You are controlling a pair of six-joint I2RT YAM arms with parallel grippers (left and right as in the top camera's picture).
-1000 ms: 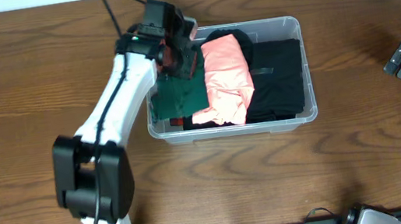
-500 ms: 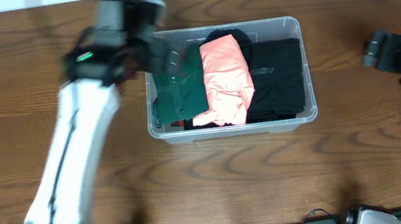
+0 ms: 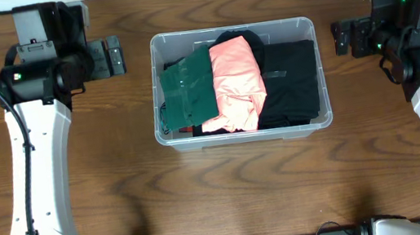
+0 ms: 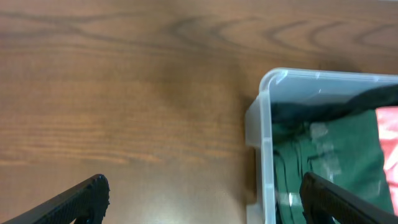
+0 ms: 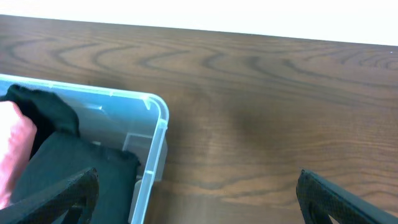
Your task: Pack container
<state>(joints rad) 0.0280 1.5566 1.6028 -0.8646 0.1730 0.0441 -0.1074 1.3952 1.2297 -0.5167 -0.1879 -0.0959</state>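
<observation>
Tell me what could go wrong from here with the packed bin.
1. The pink garment lies bunched between the green garment and black garment; it may stand proud of the rim of the container and snag on any lid.
2. The green garment sits crumpled against the left wall and might spring up over it.

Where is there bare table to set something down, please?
The table is bare in front of the container, and between its short walls and the left gripper and right gripper. Inside is crowded: green, pink and black garments fill it.
</observation>
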